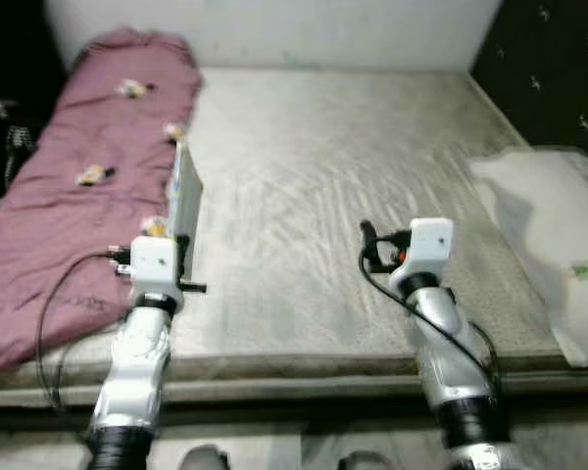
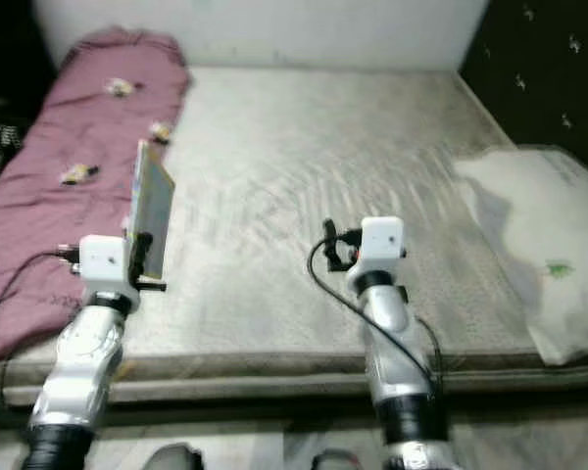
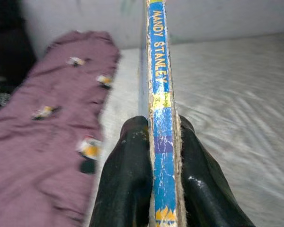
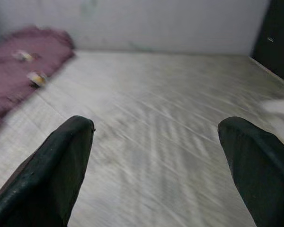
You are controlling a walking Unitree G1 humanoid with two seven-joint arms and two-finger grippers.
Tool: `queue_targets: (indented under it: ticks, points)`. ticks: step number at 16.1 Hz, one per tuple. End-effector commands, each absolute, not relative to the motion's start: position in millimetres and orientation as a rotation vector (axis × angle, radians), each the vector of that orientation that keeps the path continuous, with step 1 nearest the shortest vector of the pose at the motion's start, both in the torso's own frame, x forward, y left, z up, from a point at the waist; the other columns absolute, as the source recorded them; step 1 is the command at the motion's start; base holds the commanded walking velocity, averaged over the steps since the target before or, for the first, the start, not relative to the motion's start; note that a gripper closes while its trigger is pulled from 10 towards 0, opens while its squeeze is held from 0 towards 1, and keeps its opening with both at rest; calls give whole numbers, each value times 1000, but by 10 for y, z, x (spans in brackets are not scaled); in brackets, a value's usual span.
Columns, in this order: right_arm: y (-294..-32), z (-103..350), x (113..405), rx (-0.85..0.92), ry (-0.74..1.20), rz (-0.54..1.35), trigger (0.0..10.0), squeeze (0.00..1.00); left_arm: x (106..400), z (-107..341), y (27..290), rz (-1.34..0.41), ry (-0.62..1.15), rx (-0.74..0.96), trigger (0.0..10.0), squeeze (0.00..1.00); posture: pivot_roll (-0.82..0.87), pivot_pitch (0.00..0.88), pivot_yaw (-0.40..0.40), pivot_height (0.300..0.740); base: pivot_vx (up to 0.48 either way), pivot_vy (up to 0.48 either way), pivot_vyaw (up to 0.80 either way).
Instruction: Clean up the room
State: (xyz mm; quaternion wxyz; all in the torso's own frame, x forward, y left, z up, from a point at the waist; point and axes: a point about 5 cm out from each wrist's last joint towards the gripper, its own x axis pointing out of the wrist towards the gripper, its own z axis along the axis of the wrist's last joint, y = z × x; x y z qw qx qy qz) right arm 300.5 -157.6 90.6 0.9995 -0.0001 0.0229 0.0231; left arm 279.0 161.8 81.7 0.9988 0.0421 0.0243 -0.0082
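A thin book (image 1: 185, 196) with a blue spine (image 3: 160, 94) reading "MANDY STANLEY" stands upright on edge in my left gripper (image 3: 163, 156), whose black fingers (image 3: 128, 175) are shut on it. It is held above the front left part of the grey mattress (image 1: 323, 196), next to the purple blanket (image 1: 78, 186). My right gripper (image 4: 156, 156) is open above the mattress near its front edge, with nothing between its fingers (image 4: 57, 165).
The purple blanket with small yellow prints lies along the bed's left side. A white pillow (image 1: 554, 235) rests at the right edge. A white wall (image 1: 274, 29) stands behind the bed, with dark surfaces at both far corners.
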Motion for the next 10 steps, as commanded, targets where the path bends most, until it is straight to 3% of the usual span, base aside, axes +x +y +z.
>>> queue_targets:
  ticks: [1, 8, 10]
  points:
    - [-1561, 969, 3045, 5, 28, 50, 10000, 0, 2818, 917, 1620, -31, 3, 102, 10000, 0, -32, 0, -5, 740, 0, 0, 0]
    - [-1555, 959, 3040, 4, 35, 50, 10000, 0, 2827, 976, 1568, -90, -29, 45, 10000, 0, -38, 0, -1, 740, 0, 0, 0]
    - [-1561, 966, 3046, -2, 33, 47, 10000, 0, 2831, 977, 1551, -94, -29, 38, 10000, 0, -39, 0, -4, 740, 289, 0, 0]
